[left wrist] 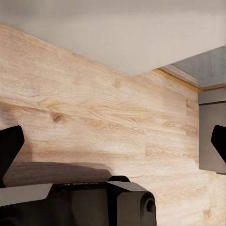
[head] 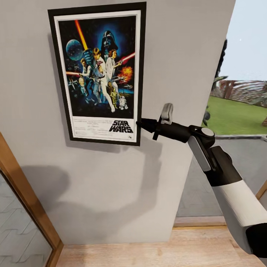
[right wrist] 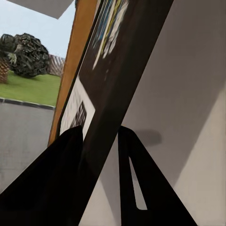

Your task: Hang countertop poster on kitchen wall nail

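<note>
The Star Wars poster point(head: 98, 70) lies flat against the light grey wall point(head: 178, 74), upright and slightly tilted, with its black frame and white border showing. My right gripper point(head: 140, 124) is shut on the lower right edge of the frame. In the right wrist view the two dark fingers point(right wrist: 136, 183) sit on either side of the poster's frame point(right wrist: 122, 80). The wall nail is hidden and the countertop is out of view. My left gripper point(left wrist: 113, 141) hangs open over the wooden floor point(left wrist: 94, 108), its fingertips point(left wrist: 9, 146) far apart with nothing between them.
A wooden door frame point(head: 22, 193) with a glass pane runs along the lower left. The wall panel ends at the right, where an opening shows pavement and grass point(head: 237, 115) outside. Light wooden floor point(head: 148, 252) lies below the wall.
</note>
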`<state>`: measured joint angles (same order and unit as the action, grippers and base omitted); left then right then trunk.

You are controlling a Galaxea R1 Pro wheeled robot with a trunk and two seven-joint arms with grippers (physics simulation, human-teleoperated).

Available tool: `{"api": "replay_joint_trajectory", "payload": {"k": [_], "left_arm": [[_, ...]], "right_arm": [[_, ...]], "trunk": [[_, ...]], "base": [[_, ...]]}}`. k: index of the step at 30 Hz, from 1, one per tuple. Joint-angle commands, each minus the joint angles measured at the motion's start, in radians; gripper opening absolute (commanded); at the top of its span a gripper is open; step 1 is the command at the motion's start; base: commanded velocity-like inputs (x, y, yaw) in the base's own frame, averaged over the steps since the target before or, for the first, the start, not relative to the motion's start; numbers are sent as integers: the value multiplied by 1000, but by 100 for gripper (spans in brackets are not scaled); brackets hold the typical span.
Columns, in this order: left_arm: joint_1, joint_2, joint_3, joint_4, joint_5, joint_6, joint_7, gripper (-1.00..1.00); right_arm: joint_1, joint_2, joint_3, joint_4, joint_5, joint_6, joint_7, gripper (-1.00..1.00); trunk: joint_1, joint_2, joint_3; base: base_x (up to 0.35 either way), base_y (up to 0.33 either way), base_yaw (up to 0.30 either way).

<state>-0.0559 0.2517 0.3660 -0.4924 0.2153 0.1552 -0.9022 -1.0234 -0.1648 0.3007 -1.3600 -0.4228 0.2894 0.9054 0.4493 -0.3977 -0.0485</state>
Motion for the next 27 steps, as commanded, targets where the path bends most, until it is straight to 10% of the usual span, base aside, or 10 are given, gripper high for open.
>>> {"api": "replay_joint_trajectory", "payload": {"k": [1,27], "left_arm": [[-1,0,2,0,6,10,-4,100],[-1,0,2,0,6,10,-4,100]], "right_arm": [[-1,-1,1,0,-11,10,0,-100],[-1,-1,1,1,-11,11,0,-100]], "trunk": [[1,-2,-2],[1,-2,-2]], "base": [[0,0,0],[110,0,0]]}}
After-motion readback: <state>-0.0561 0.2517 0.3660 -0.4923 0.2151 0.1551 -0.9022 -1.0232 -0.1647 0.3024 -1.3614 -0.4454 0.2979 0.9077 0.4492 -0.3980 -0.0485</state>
